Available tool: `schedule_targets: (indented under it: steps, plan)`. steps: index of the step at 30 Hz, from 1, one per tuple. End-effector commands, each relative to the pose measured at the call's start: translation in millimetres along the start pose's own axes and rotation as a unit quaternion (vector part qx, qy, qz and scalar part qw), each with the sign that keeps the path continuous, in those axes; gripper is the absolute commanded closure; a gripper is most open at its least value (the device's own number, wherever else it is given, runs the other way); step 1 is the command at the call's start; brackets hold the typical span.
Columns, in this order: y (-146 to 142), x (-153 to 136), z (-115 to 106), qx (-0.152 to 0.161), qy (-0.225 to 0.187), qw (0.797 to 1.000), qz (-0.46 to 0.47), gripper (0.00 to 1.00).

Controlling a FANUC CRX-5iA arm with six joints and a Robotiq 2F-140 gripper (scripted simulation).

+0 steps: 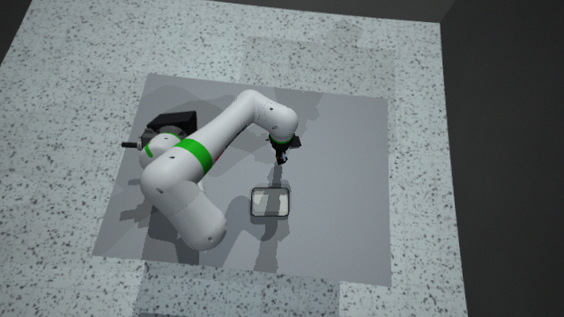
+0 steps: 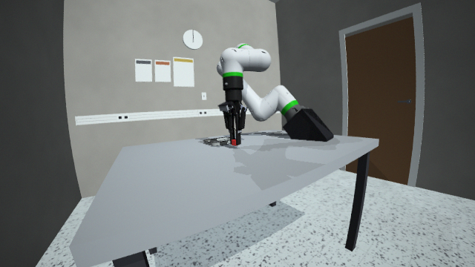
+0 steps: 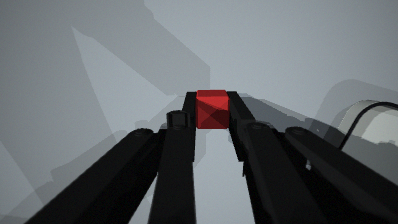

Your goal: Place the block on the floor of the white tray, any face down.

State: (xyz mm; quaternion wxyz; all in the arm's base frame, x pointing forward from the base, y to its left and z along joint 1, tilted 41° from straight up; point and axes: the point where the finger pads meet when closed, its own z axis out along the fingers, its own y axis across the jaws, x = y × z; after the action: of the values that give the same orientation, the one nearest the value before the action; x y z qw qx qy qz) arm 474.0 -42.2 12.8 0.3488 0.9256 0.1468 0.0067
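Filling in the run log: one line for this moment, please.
phase: grasp | gripper: shut on red block | block: just off table top | white tray: apart, holds nothing
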Motion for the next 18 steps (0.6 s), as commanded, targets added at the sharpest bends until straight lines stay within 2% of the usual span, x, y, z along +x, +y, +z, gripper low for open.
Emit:
schedule_targets:
  steps: [1,10,18]
  plan:
    - [0.0,0.6,-9.5,0.000,0.001,1.000,0.000,0.90]
    - [0.0,0.6,-30.0,0.000,0.001,1.000,0.000,0.90]
    - [0.0,0.6,-35.1,0.000,0.001,1.000,0.000,0.90]
